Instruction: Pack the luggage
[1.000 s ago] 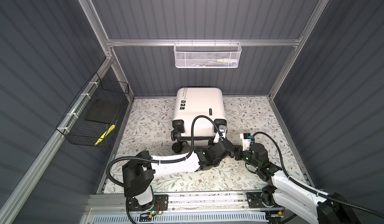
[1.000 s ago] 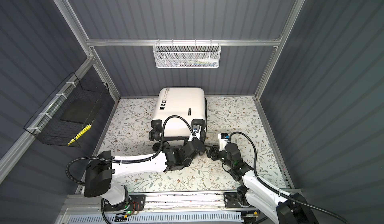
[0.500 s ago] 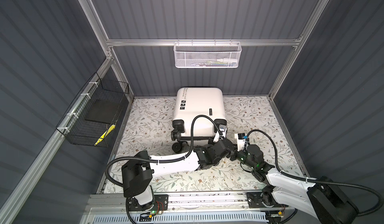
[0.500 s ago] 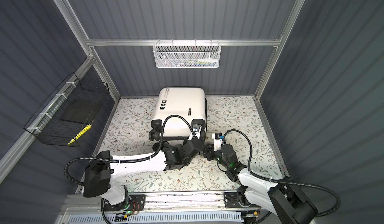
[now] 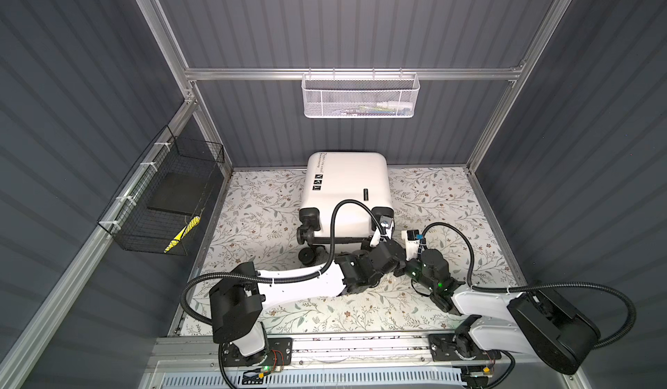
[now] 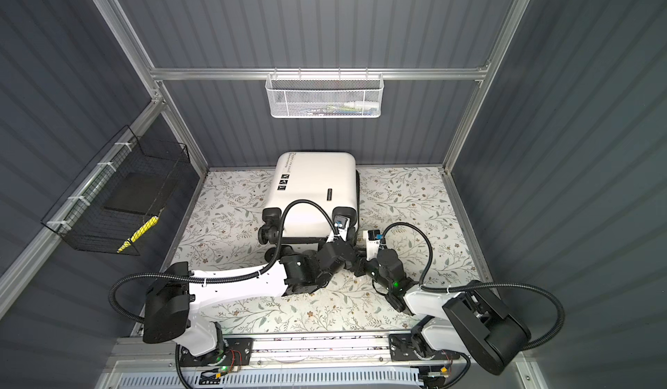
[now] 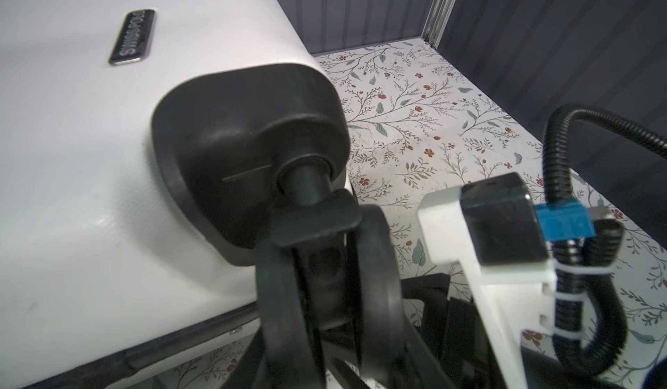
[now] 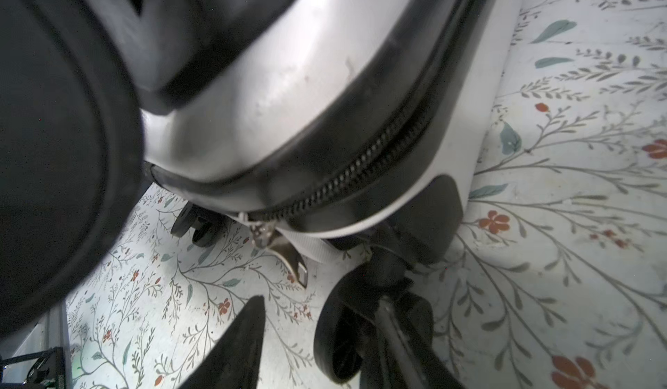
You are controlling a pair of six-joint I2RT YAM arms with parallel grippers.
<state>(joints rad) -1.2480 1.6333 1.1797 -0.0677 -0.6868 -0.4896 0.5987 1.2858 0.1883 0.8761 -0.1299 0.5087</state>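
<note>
Here's the white tabletop printed with leafy sprigs and small red flowers [image 5: 436, 203], and the glossy white hard-shell luggage [image 5: 346, 185] with black wheels and trim lies flat on it, lid down, far end at the grey back wall [image 5: 361, 134], wheels toward the arms. Both arms crowd its near corner on the right arm's side: the left gripper [image 5: 373, 244] is right up at the upper black twin spinner wheel [image 7: 314, 279], and I cannot tell how its jaws stand, while the right gripper [image 8: 319, 298] has its jaws spread, one finger by the lower black wheel [image 8: 343, 340]. Just ahead of those fingertips hangs the small metal zipper pull [image 8: 285, 257].
</note>
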